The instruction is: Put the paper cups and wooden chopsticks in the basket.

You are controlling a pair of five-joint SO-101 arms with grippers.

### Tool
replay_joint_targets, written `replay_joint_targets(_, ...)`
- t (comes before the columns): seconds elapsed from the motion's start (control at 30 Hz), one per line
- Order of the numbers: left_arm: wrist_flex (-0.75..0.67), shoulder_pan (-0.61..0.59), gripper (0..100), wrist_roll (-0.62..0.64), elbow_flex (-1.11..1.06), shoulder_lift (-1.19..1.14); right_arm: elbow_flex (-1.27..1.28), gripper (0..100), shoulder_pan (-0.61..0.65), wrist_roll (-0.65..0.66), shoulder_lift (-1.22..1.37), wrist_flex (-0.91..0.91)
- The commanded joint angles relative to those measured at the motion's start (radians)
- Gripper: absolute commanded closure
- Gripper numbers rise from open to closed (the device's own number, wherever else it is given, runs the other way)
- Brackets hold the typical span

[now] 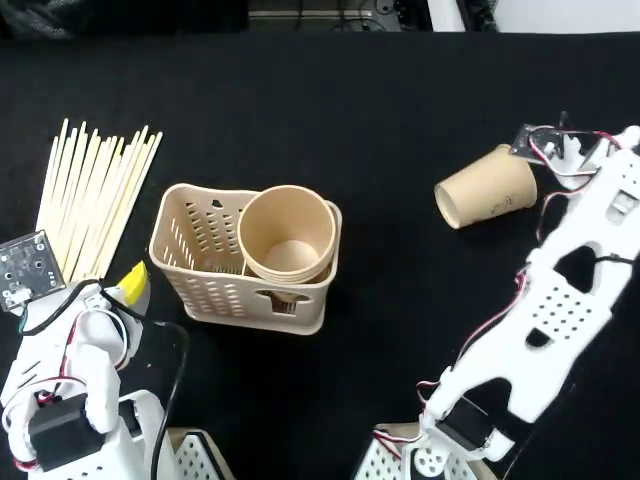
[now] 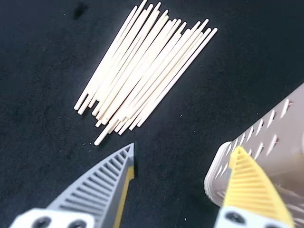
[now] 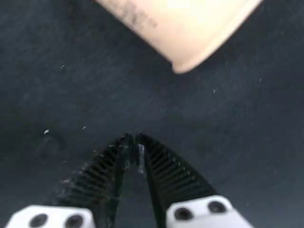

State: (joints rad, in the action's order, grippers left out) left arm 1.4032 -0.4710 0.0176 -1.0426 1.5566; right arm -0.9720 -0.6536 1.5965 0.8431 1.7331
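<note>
A bundle of several wooden chopsticks point(image 1: 95, 198) lies on the black table at the left, fanned out point(image 2: 142, 71). My left gripper point(image 2: 183, 159) hangs open just short of their near ends, its yellow finger point(image 1: 133, 283) close to the basket's corner. The beige slotted basket point(image 1: 215, 265) stands mid-table with stacked paper cups point(image 1: 287, 238) upright in its right half. Another paper cup point(image 1: 487, 187) lies on its side at the right, mouth toward the basket. My right gripper point(image 3: 133, 141) is shut and empty just beside that cup point(image 3: 190, 23), low over the table.
The right arm point(image 1: 570, 280) stretches along the table's right side up to the fallen cup. The left arm's base point(image 1: 70, 410) sits at the front left. The basket wall point(image 2: 270, 137) stands close beside the left gripper's yellow finger. Black cloth covers the table.
</note>
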Motion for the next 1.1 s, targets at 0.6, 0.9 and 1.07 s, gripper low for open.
replay_joint_targets(0.6, -0.02, 0.001, 69, 0.002, -0.002, 0.005, 0.025, 72.7, 0.212, -0.411, -0.094, -0.043)
replay_joint_targets(0.9, -0.021, 0.001, 69, 0.002, -0.002, 0.005, 0.018, 88.9, 0.235, -0.135, -0.038, 0.02)
replay_joint_targets(1.07, -0.021, 0.002, 69, 0.002, -0.002, 0.005, 0.051, 98.2, 0.212, -0.091, -0.041, 0.032)
